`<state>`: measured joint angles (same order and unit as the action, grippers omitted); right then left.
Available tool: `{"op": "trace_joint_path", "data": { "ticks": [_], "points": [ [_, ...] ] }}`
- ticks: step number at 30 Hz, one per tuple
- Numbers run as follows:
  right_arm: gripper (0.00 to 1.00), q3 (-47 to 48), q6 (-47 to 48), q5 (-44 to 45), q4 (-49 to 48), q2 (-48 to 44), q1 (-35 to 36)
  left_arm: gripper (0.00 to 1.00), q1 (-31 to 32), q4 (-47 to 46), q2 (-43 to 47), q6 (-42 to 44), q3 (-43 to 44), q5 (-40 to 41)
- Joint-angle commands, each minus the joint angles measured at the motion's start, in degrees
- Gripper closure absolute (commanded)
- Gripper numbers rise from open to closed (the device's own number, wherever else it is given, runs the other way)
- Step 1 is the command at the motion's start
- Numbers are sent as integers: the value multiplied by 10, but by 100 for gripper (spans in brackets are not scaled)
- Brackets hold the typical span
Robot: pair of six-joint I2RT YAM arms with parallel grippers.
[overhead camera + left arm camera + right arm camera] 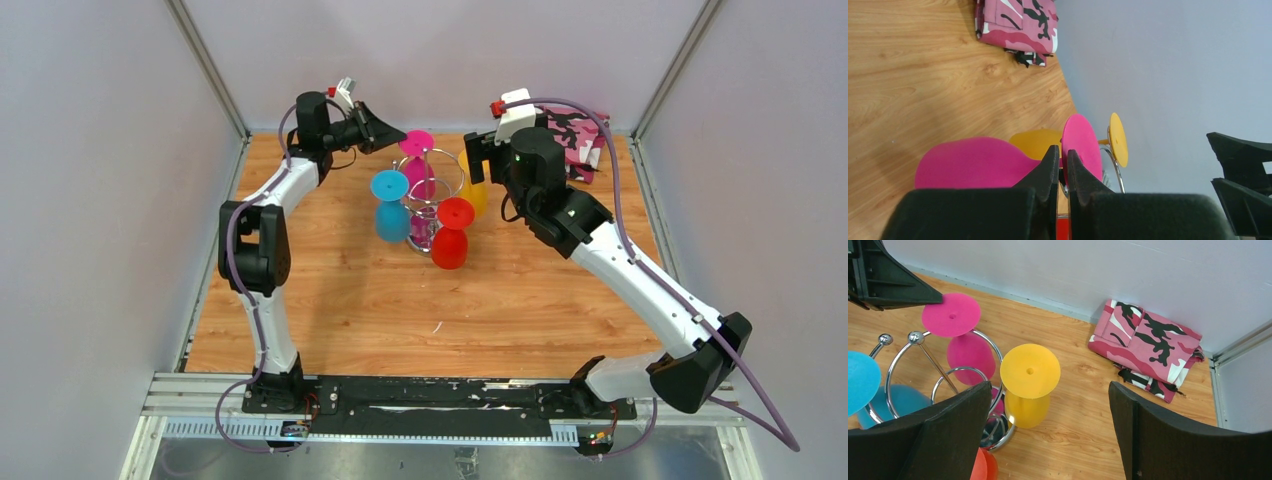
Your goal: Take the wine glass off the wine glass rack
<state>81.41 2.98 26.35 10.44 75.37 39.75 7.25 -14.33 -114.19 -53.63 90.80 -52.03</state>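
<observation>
With the left gripper (1062, 152) clenched, grasp unconfirmed, the pink wine glass (968, 162) just ahead should be slid level off the wine glass rack (938, 367).

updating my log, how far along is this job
Done: nothing; pink wine glass, blue wine glass, red wine glass, yellow wine glass all hang on the wine glass rack. In hand: left gripper, nearly shut, by the pink foot; right gripper open over the yellow one. Left: grip, lift one off.
</observation>
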Motion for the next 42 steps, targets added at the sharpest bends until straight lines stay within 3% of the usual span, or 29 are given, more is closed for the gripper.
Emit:
{"op": "trace_joint_path", "data": {
  "ticks": [1,6,12,23,33,39,42],
  "points": [
    [9,-4,-8,-7,-9,3,-7,99,-11,-56,-17,-32,19,-22],
    [9,-6,-9,-11,-10,2,-9,92,-17,-72,-29,-47,24,-26],
    [9,-10,-9,-16,-13,4,-10,73,-16,-114,-43,-79,29,-38],
    [9,-11,-11,-18,-13,7,-13,77,-17,-148,-53,-106,27,-43],
    [7,-5,-12,-3,2,21,-31,60,-17,-149,-55,-100,20,-35],
    [7,-13,-85,-101,20,21,-100,57,-16,-149,-62,-110,37,-40],
    [8,-17,-95,-115,20,25,-112,62,-12,-149,-58,-111,36,-46]
  ]
}}
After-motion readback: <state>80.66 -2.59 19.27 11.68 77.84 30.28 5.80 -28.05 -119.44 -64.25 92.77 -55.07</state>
